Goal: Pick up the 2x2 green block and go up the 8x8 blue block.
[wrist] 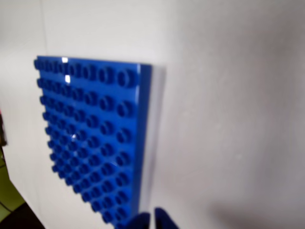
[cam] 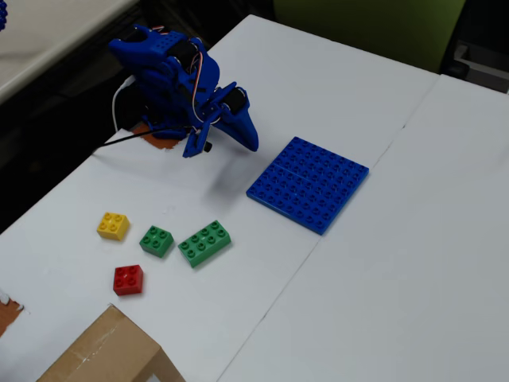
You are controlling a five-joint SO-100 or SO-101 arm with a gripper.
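Pincer (cam: pixel 248 142) folded back at the arm's base, seemingly clenched and empty; 2x2 green block (cam: pixel 157 240) untouched beside 2x4 green block.

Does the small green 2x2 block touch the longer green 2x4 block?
Apart. The fixed view shows a strip of white table between the 2x2 green block and the green 2x4 block.
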